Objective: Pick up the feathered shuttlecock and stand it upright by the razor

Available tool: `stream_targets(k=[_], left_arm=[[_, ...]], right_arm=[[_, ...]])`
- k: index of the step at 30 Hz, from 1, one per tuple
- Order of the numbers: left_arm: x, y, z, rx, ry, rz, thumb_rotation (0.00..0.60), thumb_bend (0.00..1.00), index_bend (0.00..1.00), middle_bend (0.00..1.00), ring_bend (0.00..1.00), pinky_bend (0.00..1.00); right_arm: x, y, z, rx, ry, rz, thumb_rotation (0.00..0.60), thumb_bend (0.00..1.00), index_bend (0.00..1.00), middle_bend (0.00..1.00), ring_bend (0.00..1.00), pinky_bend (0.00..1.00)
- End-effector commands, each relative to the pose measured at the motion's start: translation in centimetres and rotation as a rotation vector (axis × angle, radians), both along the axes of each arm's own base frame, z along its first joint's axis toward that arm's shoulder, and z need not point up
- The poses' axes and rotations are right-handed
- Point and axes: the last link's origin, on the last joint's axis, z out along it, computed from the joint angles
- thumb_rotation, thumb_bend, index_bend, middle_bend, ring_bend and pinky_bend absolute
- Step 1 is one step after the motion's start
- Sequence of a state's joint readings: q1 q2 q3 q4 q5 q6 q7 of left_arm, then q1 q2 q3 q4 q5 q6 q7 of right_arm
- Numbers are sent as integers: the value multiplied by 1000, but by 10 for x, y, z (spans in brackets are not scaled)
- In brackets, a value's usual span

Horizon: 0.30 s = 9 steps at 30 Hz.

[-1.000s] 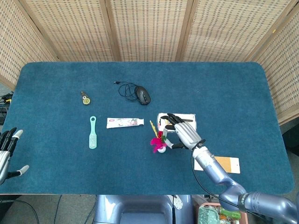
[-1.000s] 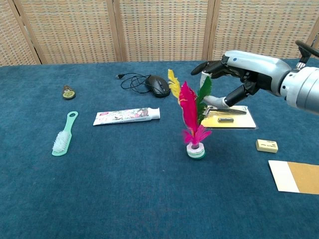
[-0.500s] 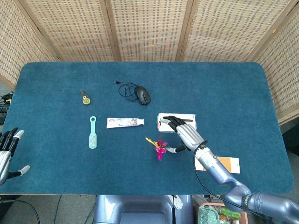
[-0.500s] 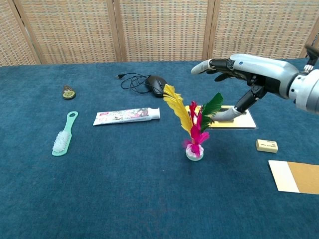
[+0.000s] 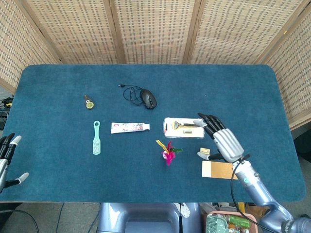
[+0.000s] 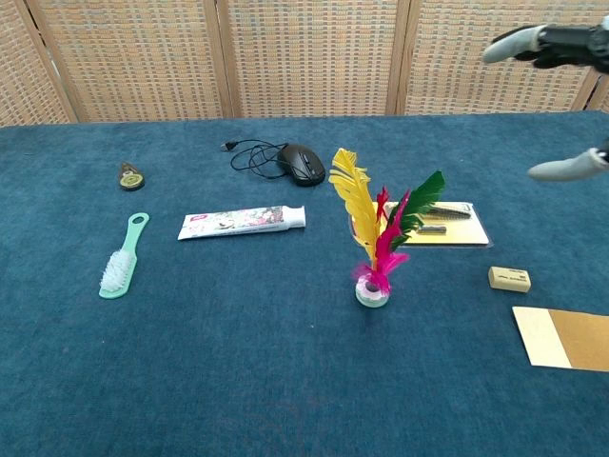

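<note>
The feathered shuttlecock stands upright on its white base, with yellow, pink and green feathers fanned out. The packaged razor lies flat just behind and to the right of it. My right hand hovers to the right of both, fingers spread, holding nothing and clear of the feathers. In the head view my left hand shows at the left edge, fingers apart and empty.
A toothpaste tube, green brush, mouse with cable and a small round object lie left and behind. A small eraser and a tan card lie right of the shuttlecock.
My right hand has let go of the shuttlecock and drawn back to the right and upward. The shuttlecock stays standing, its feathers springing apart.
</note>
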State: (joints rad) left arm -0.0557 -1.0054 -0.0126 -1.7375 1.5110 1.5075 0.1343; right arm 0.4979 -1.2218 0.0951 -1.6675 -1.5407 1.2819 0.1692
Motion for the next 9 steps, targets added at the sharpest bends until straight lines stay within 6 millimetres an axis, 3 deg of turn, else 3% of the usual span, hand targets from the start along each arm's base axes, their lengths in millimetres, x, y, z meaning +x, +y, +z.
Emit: stream_targets(k=[1, 9], left_arm=[[0, -2, 0, 2, 3, -7, 600, 0, 0, 0, 0, 0], [3, -8, 2, 22, 5, -41, 600, 0, 0, 0, 0, 0]], right_arm=[[-36, 43, 26, -121, 155, -42, 600, 0, 0, 0, 0, 0], [-61, 92, 36, -277, 233, -174, 600, 0, 0, 0, 0, 0]])
